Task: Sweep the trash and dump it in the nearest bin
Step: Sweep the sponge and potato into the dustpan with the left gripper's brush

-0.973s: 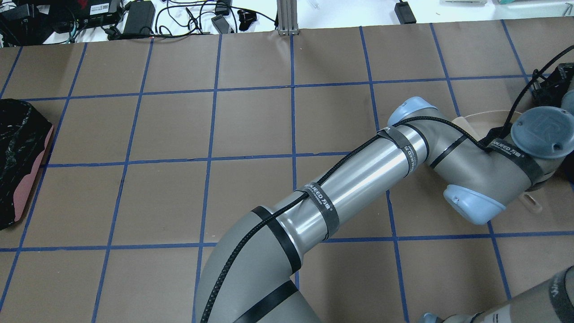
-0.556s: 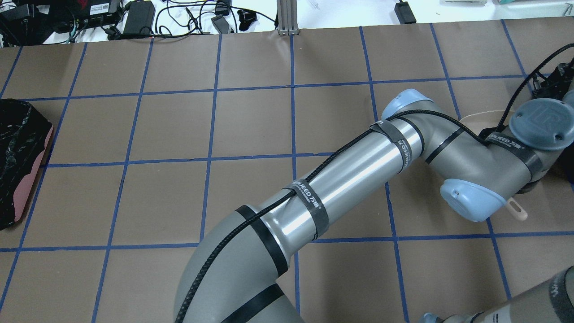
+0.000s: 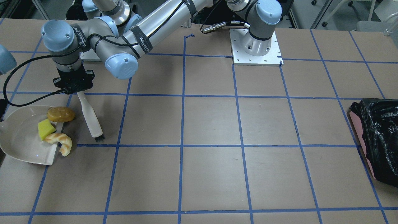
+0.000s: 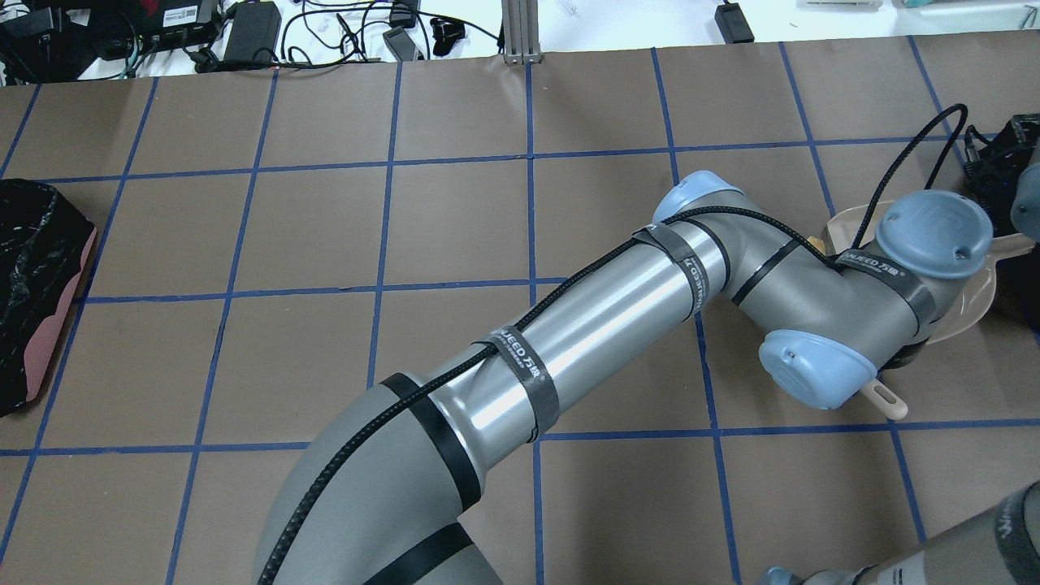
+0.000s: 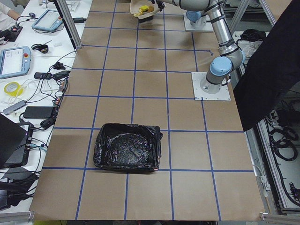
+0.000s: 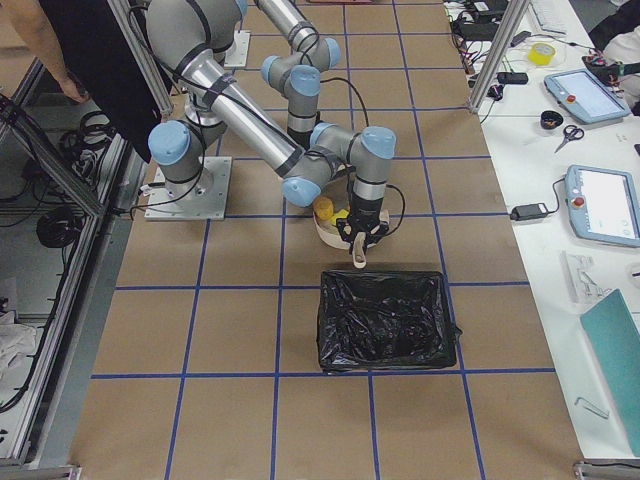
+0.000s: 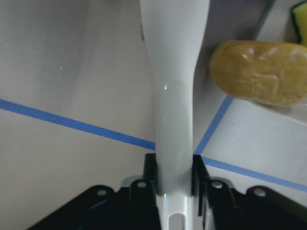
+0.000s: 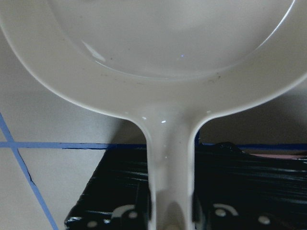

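The trash lies at the mouth of the white dustpan (image 3: 21,137): an orange-brown lump (image 3: 60,114) on the lip, a yellow-green block (image 3: 46,128) inside, and a pale curled piece (image 3: 61,142) across the edge. My left gripper (image 3: 74,90) reaches across the table, shut on the white brush (image 3: 89,116), whose bristles (image 3: 99,138) hang above the table just beside the pan. The left wrist view shows the brush handle (image 7: 173,96) clamped, with the lump (image 7: 259,72) alongside. My right gripper (image 8: 171,211) is shut on the dustpan handle (image 8: 170,153). The bin (image 6: 385,320), lined in black, sits right beside the pan.
A pink bin (image 3: 377,140) with a crinkly black bag stands at the opposite end of the table (image 4: 32,301). The left forearm (image 4: 585,333) spans the middle of the table. A person in black stands behind the robot (image 6: 90,50). Cables and tablets lie past the table's edge.
My left arm has swung leftward and toward the robot in the overhead view, carrying the brush with it. More of the dustpan's rim shows now.
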